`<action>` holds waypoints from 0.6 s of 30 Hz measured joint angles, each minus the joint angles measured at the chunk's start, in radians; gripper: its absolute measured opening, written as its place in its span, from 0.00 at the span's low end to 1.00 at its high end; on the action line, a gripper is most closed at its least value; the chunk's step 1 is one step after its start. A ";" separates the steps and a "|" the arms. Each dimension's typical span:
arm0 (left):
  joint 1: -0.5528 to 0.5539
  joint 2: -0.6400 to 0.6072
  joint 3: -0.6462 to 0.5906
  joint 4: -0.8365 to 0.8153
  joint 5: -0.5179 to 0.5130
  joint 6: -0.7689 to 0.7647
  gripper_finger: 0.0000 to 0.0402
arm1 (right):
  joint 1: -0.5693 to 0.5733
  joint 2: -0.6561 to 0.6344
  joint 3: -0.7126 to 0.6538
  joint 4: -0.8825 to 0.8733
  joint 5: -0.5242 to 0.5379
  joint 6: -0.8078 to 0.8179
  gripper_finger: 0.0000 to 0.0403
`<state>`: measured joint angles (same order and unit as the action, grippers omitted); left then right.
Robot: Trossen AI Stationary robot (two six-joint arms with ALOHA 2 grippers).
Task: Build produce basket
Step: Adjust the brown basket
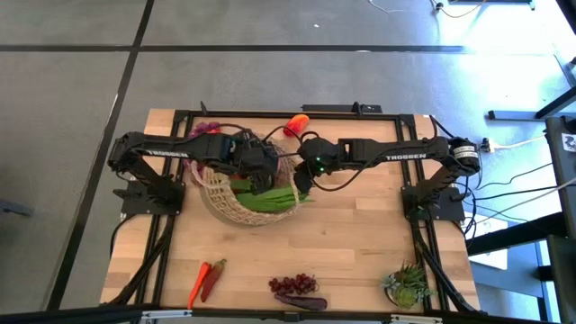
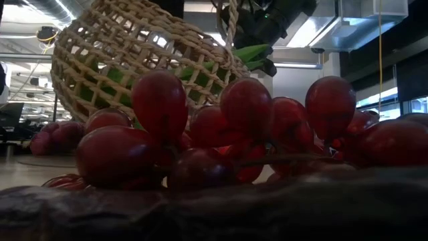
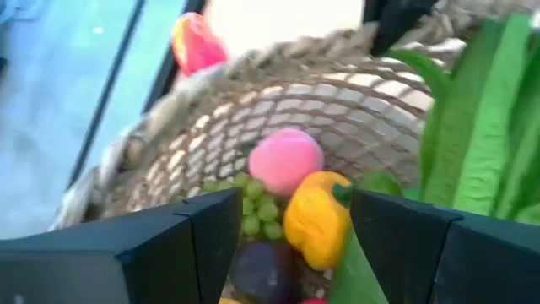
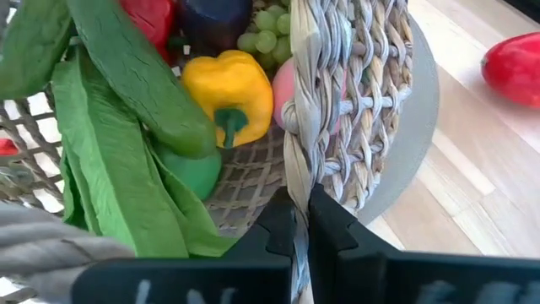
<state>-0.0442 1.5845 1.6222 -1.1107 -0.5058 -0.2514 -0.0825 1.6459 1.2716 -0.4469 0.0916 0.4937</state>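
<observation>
Wicker basket [image 4: 354,110] rim clamped by right pincer [image 4: 301,221]; left pincer [image 3: 283,224] gapes empty inside

My pincer [image 4: 301,221] pinches the wicker basket [image 4: 371,101] by its braided rim. Inside the basket lie a yellow pepper [image 4: 226,89], green leafy stalks [image 4: 110,194] and green grapes [image 4: 268,29]; outside it, a red pepper [image 4: 513,59].

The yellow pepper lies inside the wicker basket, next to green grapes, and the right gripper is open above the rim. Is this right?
Not quite. The right gripper is shut on the basket rim, as the right wrist view shows. The yellow pepper does lie inside, next to green grapes.
</observation>
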 joint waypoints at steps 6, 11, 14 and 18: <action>0.009 0.000 0.000 0.030 0.041 -0.028 0.52 | 0.000 0.000 0.000 -0.019 0.001 0.002 0.00; 0.006 0.000 0.000 0.098 0.006 -0.028 0.52 | 0.000 0.000 0.000 -0.035 0.001 0.001 0.00; -0.011 -0.007 0.000 0.120 -0.081 -0.022 0.52 | 0.000 0.000 0.000 -0.039 0.001 -0.002 0.00; -0.034 -0.007 -0.002 0.127 -0.179 -0.004 0.52 | 0.000 0.000 0.000 -0.039 0.000 -0.004 0.00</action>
<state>-0.0780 1.5772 1.6207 -0.9839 -0.6844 -0.2554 -0.0822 1.6459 1.2716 -0.4858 0.0921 0.4894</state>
